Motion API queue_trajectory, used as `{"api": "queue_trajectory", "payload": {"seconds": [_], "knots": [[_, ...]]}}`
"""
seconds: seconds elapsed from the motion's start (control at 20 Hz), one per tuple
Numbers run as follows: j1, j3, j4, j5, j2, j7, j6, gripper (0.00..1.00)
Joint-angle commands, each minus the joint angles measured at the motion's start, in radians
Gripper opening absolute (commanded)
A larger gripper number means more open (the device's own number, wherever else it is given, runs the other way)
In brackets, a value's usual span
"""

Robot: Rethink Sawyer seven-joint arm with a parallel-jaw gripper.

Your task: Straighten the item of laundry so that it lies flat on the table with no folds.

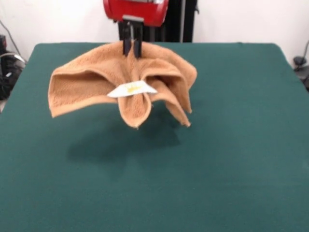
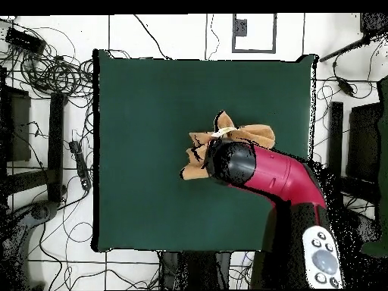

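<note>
The orange-tan towel point(image 1: 120, 79) hangs bunched in the air above the dark green table point(image 1: 231, 145), folded into drooping lobes, with its white tag with yellow print point(image 1: 131, 89) facing the front camera. Its shadow lies on the cloth below. My gripper point(image 1: 131, 52) comes down from the red arm and is shut on the towel's top fold. In the overhead view the red and black arm point(image 2: 265, 174) covers most of the towel point(image 2: 250, 135), which shows as tan flaps around the arm's head, right of the table's point(image 2: 144, 114) middle.
Cables and dark equipment lie on the floor around the table in the overhead view point(image 2: 53, 76). The robot's pedestal point(image 2: 322, 258) stands at the middle of the table's bottom edge there.
</note>
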Motion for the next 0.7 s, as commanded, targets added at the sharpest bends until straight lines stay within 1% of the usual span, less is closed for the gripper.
{"api": "queue_trajectory", "payload": {"seconds": [0.05, 0.2, 0.35, 0.5, 0.7], "knots": [[0.054, 0.045, 0.191, 0.064, -0.072, 0.212, -0.004, 0.0], [0.064, 0.042, 0.124, 0.072, -0.033, 0.228, 0.005, 0.0], [0.083, 0.032, -0.01, 0.058, 0.031, 0.221, 0.071, 0.0], [0.081, 0.049, -0.115, 0.07, 0.108, 0.213, 0.102, 0.0], [0.071, 0.068, -0.209, 0.083, 0.205, 0.201, 0.077, 0.0]]}}
